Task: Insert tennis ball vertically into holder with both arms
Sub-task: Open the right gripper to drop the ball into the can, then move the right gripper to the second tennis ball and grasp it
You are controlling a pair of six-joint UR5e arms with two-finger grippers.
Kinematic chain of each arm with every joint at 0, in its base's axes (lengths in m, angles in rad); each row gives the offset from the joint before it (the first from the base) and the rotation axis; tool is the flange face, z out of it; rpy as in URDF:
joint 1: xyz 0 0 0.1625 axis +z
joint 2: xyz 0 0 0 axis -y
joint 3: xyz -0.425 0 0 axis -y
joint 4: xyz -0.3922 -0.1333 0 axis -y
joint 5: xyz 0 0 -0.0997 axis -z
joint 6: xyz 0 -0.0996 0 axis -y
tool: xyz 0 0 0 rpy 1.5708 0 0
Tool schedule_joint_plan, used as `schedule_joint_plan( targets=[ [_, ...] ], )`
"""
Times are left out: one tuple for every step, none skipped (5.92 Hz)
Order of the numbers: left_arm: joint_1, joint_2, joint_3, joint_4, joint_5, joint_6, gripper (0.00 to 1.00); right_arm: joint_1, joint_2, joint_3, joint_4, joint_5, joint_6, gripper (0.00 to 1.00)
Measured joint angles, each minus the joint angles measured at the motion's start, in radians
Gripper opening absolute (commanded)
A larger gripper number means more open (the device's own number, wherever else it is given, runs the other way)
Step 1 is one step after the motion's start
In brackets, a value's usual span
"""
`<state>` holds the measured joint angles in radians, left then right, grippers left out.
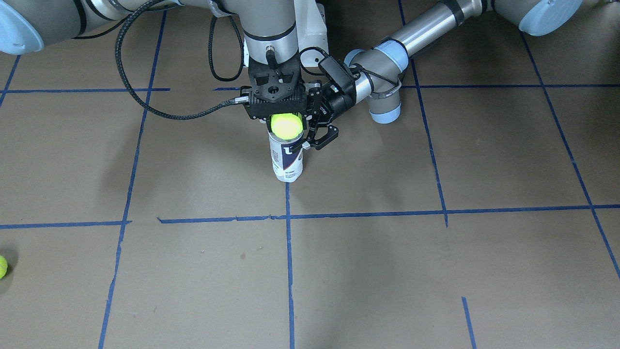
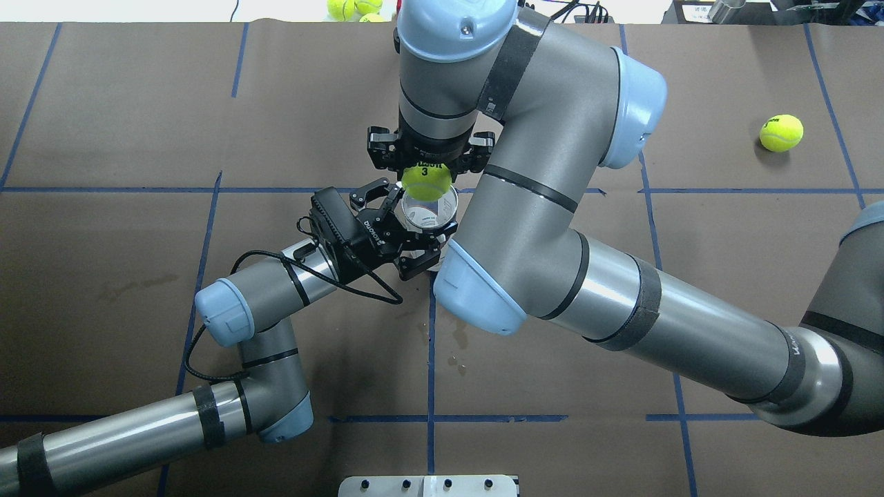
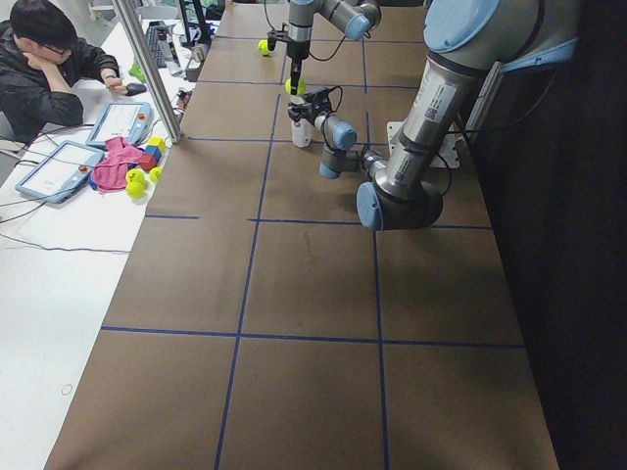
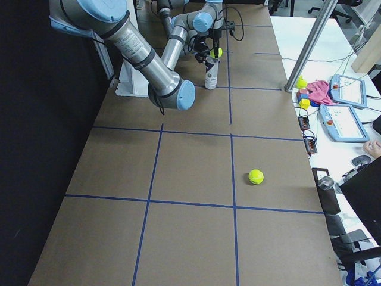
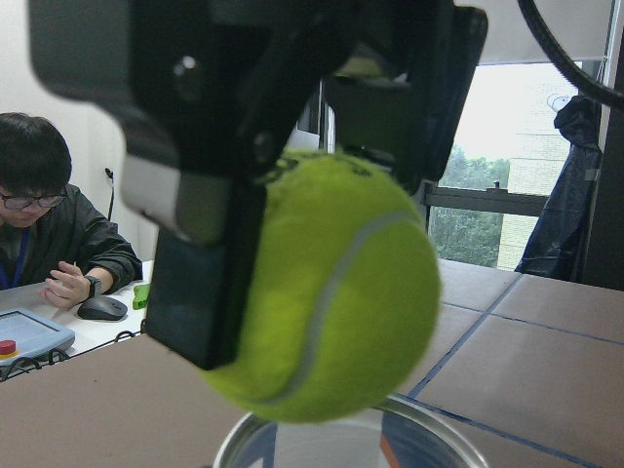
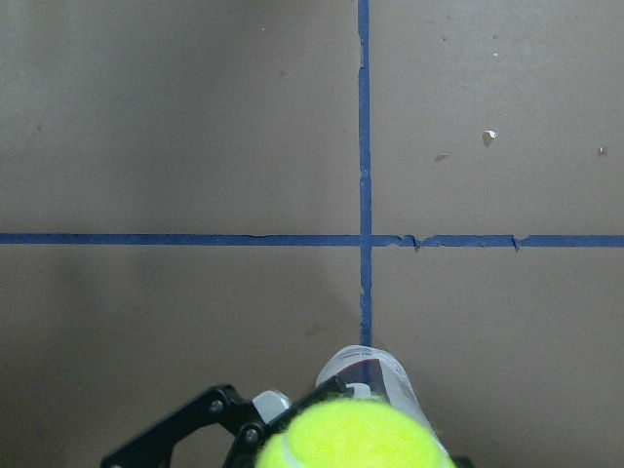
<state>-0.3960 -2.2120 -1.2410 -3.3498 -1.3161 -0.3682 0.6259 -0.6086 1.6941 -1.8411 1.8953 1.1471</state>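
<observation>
The holder (image 1: 286, 162) is a clear can with a white and navy label, standing upright on the brown table; its open mouth (image 2: 431, 214) faces up. My left gripper (image 2: 414, 224) comes in from the side and is shut on the holder near its top; it also shows in the front-facing view (image 1: 317, 133). My right gripper (image 1: 286, 116) points straight down and is shut on a yellow-green tennis ball (image 2: 427, 181). The ball (image 5: 331, 292) hangs just above the can's rim (image 5: 390, 414). In the right wrist view the ball (image 6: 356, 439) covers most of the can (image 6: 375, 375).
A loose tennis ball (image 2: 781, 132) lies far off on the robot's right side, also seen in the front-facing view (image 1: 2, 266). More balls (image 2: 342, 7) lie beyond the table's far edge. The white bolted pedestal (image 2: 428, 485) stands at the robot's base. An operator (image 3: 39, 59) sits at the side desk.
</observation>
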Motion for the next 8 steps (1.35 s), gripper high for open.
schedule_joint_plan(
  targets=[
    [-0.001, 0.0, 0.0, 0.0, 0.0, 0.0, 0.86, -0.01, -0.002, 0.001, -0.006, -0.014, 0.0, 0.99],
    [-0.001, 0.0, 0.0, 0.0, 0.0, 0.0, 0.86, -0.015, -0.003, 0.003, -0.008, -0.021, 0.0, 0.99],
    [-0.001, 0.0, 0.0, 0.0, 0.0, 0.0, 0.86, -0.017, -0.001, 0.006, -0.009, -0.023, -0.001, 0.99],
    [-0.001, 0.0, -0.001, 0.0, 0.0, 0.0, 0.86, -0.018, 0.001, 0.015, -0.01, -0.021, -0.002, 0.99],
    [-0.001, 0.0, -0.001, 0.0, 0.0, 0.0, 0.86, -0.012, -0.004, 0.037, -0.017, -0.016, -0.008, 1.0],
    [-0.001, 0.0, -0.001, -0.001, 0.0, 0.0, 0.86, 0.016, -0.021, 0.06, -0.027, 0.0, -0.038, 1.0],
    [-0.001, 0.0, -0.002, -0.003, 0.0, 0.0, 0.86, 0.071, -0.048, 0.071, -0.032, 0.039, -0.1, 1.0],
    [-0.001, 0.0, -0.002, -0.003, 0.0, 0.0, 0.86, 0.144, -0.089, 0.078, -0.032, 0.09, -0.198, 1.0]
  ],
)
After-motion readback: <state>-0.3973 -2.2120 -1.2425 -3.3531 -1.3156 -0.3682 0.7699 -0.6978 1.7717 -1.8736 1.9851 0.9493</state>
